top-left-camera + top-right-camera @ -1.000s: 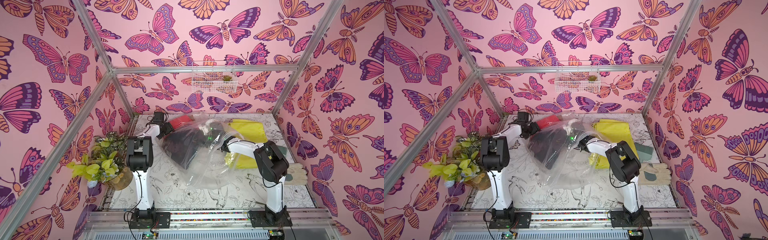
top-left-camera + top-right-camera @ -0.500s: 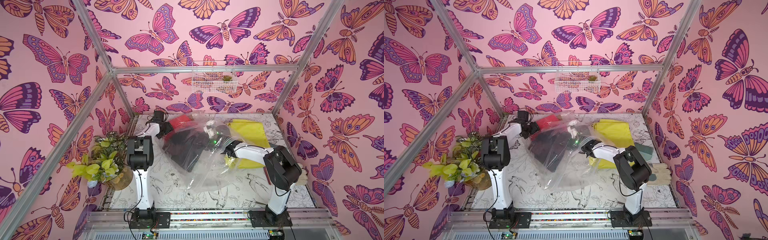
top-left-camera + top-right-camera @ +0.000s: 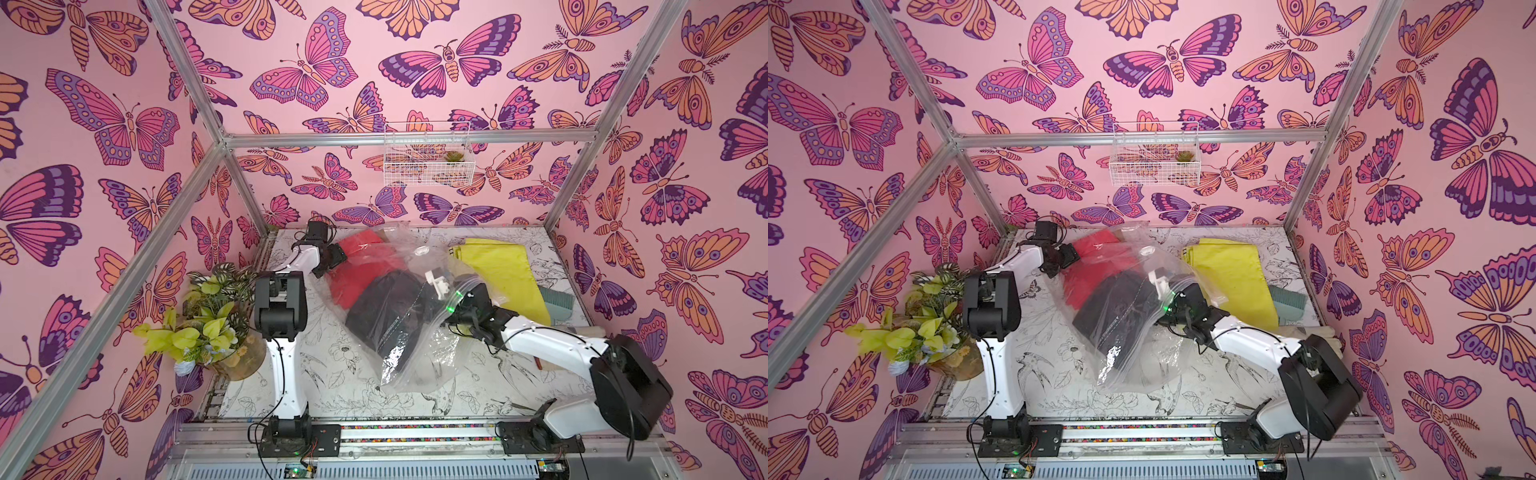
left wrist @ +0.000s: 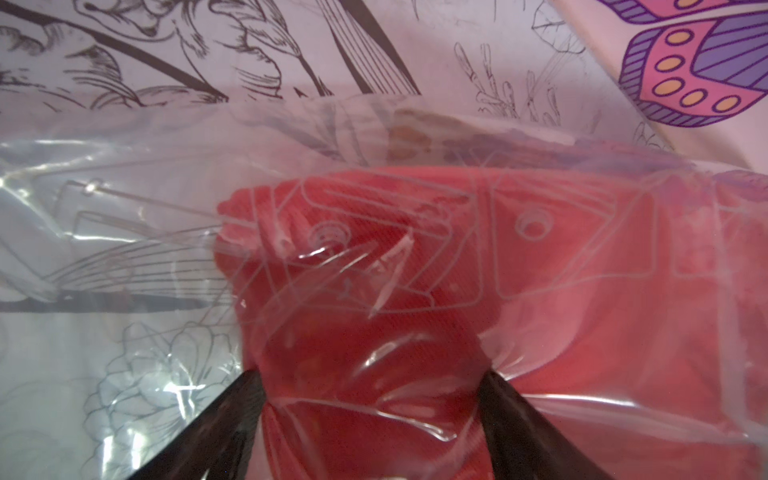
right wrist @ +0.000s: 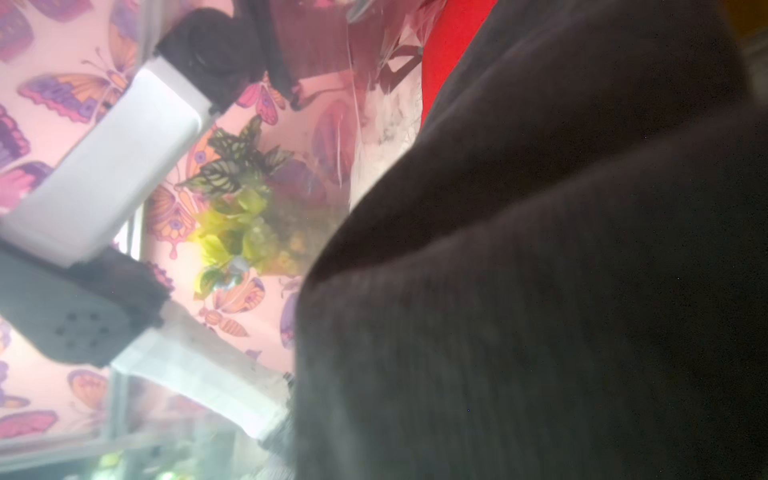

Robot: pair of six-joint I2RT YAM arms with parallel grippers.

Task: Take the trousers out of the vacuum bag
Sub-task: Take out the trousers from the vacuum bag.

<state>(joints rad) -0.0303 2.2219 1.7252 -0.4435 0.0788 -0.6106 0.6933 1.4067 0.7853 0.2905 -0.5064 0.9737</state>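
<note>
Lab robot cell: aluminium frame (image 3: 409, 139), butterfly-print walls (image 3: 307, 70)

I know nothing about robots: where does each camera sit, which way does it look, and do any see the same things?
Top views: high at the front, looking down on the table; left arm and right arm whole.
Left wrist: on the left arm, facing the red trousers through the vacuum bag; its two fingers show.
Right wrist: on the right arm, close against the black trousers; the left arm shows beyond.
Shared: all see the red trousers.

left arm (image 3: 286, 374): white links, black joints | right arm (image 3: 548, 345): same, green wrist light
</note>
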